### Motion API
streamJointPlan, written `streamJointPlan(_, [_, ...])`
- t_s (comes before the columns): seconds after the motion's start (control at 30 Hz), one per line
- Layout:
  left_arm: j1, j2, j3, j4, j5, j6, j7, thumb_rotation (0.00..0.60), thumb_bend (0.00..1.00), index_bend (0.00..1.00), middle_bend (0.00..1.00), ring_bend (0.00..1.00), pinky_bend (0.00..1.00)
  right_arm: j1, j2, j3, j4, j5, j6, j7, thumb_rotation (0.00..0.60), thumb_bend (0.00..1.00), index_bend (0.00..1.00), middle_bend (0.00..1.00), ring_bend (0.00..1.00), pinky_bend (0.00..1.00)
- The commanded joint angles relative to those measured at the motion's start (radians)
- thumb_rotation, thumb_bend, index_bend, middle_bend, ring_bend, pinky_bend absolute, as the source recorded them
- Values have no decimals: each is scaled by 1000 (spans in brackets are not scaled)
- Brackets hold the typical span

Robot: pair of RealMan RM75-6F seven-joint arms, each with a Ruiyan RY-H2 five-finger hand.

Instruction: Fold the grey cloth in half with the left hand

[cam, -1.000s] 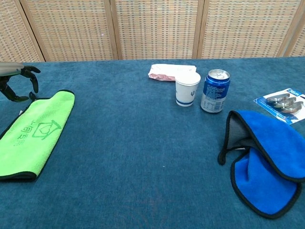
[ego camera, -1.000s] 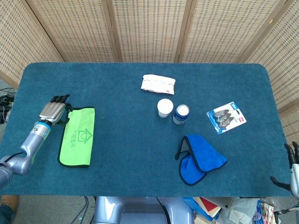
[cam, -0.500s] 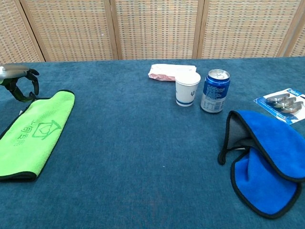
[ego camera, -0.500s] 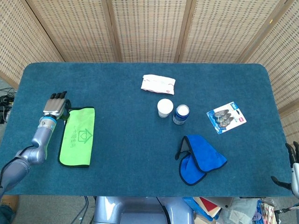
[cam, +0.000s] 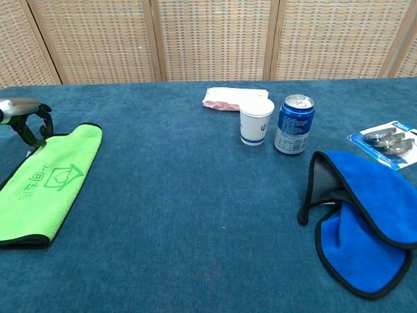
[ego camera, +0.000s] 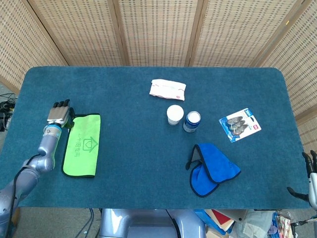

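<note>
Green cloth point(ego camera: 82, 145), flat on the tabletop point(ego camera: 133, 129) near its left edge, black-trimmed, long side running front to back, printed logo up. Just beside its far left corner, left hand point(ego camera: 59, 113), back of the hand up, fingers curled down toward the corner; touching or gripping the trim, cannot tell.

Toward the right front, well apart: blue cloth point(ego camera: 215, 171), doubled over, grey inner face showing at its left edge. Further back, near mid-table, white paper cup point(ego camera: 175, 114) and blue can point(ego camera: 192, 121), side by side, upright. Behind them, white packet point(ego camera: 167, 89). Out to the right, blister pack point(ego camera: 239, 125). Off the tabletop's right front corner, right hand point(ego camera: 311, 178), fingers spread, holding nothing.
</note>
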Motion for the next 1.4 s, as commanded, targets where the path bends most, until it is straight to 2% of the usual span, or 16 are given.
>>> streamJointPlan(0.03, [-4, -7, -3, 12, 9, -5, -1, 600, 409, 435, 0, 0, 0, 1, 0, 1, 1, 4, -3, 0, 600, 0, 12, 0, 0, 0])
streamJointPlan(0.27, [-7, -17, -8, 25, 27, -18, -5, 600, 409, 446, 0, 0, 0, 4, -2, 0, 4, 7, -8, -2, 600, 0, 12, 0, 0, 0])
streamJointPlan(0.53, [-6, -22, -17, 25, 46, -15, -13, 600, 450, 595, 0, 0, 0, 4, -1, 0, 3, 7, -8, 1, 600, 0, 12, 0, 0, 0])
streamJointPlan(0.73, [-2, -19, -22, 26, 60, -17, -22, 600, 504, 599, 0, 0, 0, 5, -1, -1, 4, 6, -8, 2, 600, 0, 12, 0, 0, 0])
streamJointPlan(0.87, [-3, -18, -25, 26, 68, -16, -26, 600, 589, 600, 0, 0, 0, 5, -1, -1, 4, 7, -9, 3, 600, 0, 12, 0, 0, 0])
streamJointPlan(1.4, [-17, -29, -55, 103, 49, -56, -22, 600, 591, 599, 0, 0, 0, 9, -6, -2, 7, 14, -16, -9, 600, 0, 12, 0, 0, 0])
